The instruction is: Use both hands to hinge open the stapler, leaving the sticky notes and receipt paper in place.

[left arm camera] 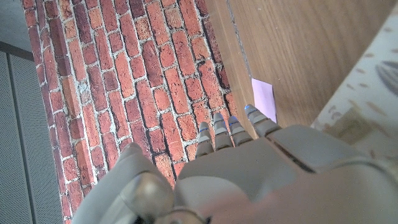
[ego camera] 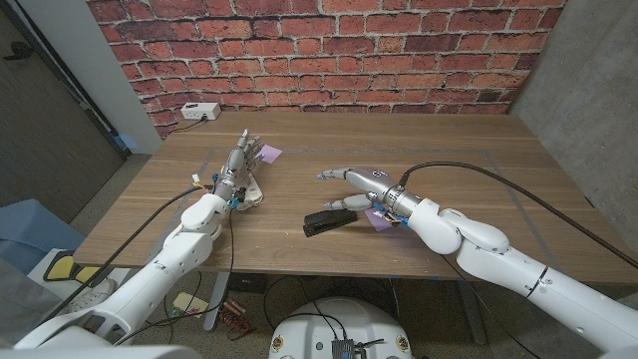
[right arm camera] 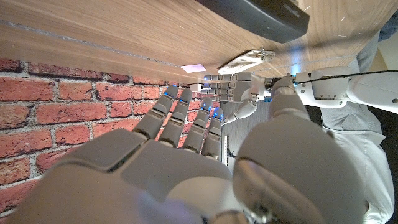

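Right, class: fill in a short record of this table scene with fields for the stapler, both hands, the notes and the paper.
stapler: black, closed, lying near the table's front edge
right hand: open, just behind the stapler, holding nothing
left hand: open, fingers stretched toward the wall, over the paper
notes: purple sheet beside the left hand's fingertips
paper: white slip under the left hand
table: wooden

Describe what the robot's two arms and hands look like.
Both arms have smooth white rounded shells. The left hand and right hand are grey, jointed metal and plastic, with blue-lit fingertips in the right wrist view. Black cables run along each forearm, with small coloured wires at the wrists.
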